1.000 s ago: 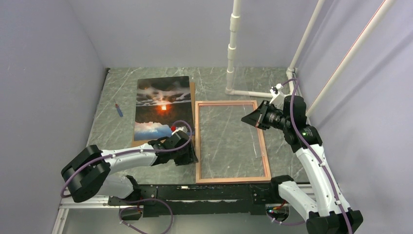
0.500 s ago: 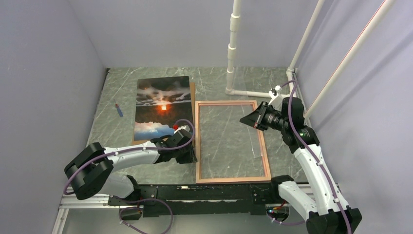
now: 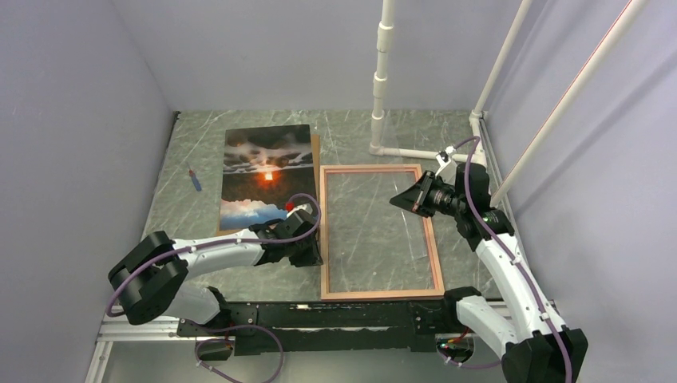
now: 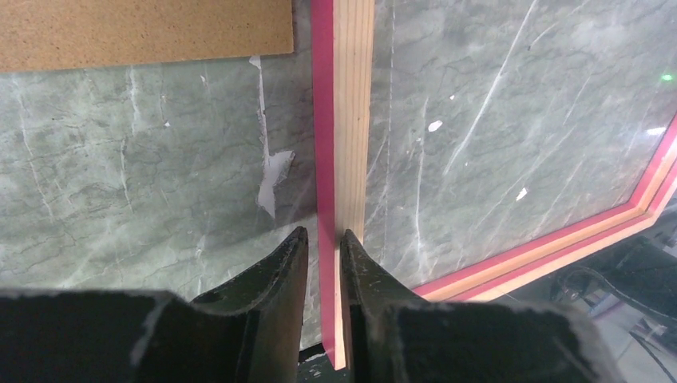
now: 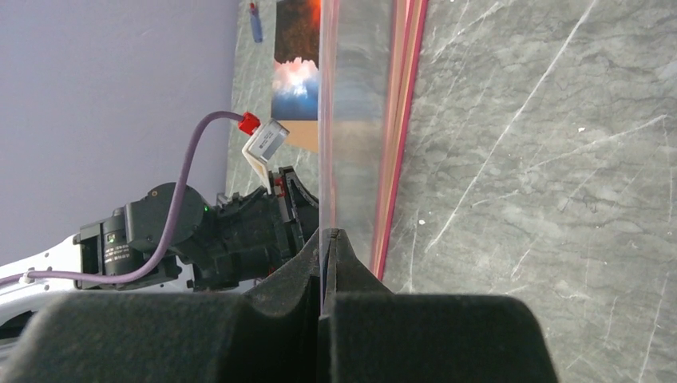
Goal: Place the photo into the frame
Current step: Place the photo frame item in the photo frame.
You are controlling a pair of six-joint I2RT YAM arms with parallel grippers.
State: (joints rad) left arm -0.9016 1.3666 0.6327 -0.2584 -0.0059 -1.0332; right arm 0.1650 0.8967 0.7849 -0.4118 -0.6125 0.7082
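Left gripper is narrowing fast vs a sec ago. The jaws were standing well apart; now they're squeezing in on the frame, straddling its left rail near the near-left corner, one finger on the pink outer face, the other on the inner side. Both are looking pressed to the wood, so I'm reading it as gripping the rail, w/ only the rail's width left btwn them. Prob meaning: this arm is steadying the frame so it isn't sliding while the glazing is being handled.

Right gripper is fully clenched, pinching the clear sheet by its edge and holding it up on edge over the frame's right side. It's been drifting a bit inward over the frame in that sec.

The photo is lying face up on the brown backing board, just left of the frame on the table, w/ neither gripper touching it. So the insert step isn't begun yet.
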